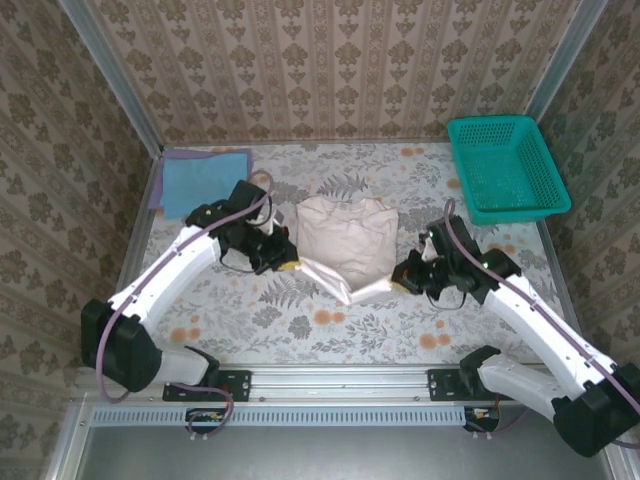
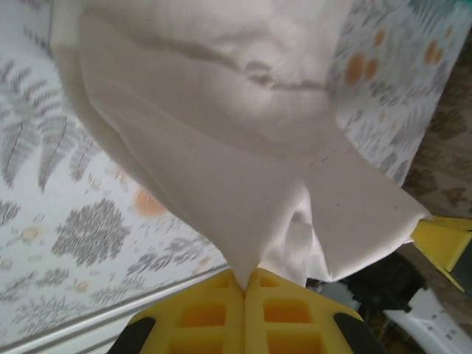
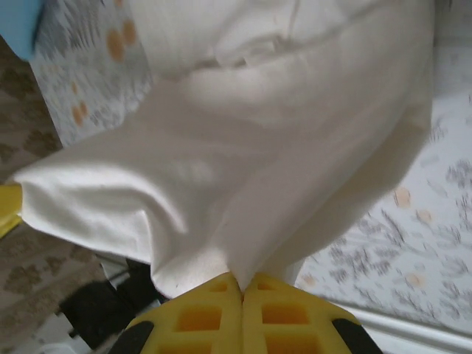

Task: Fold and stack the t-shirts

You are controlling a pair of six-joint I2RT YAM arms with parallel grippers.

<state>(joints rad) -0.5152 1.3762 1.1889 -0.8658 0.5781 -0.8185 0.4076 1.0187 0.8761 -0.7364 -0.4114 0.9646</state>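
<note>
Off-white shirt (image 1: 348, 240) edge inside left gripper (image 2: 245, 279)

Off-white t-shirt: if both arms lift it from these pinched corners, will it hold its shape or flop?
Probably flop: the off-white t-shirt drapes in soft folds from the left gripper and right gripper, so its middle should sag. Likely light, since small pinches hold its raised edge. A thin pinch could slip if tugged hard.
</note>
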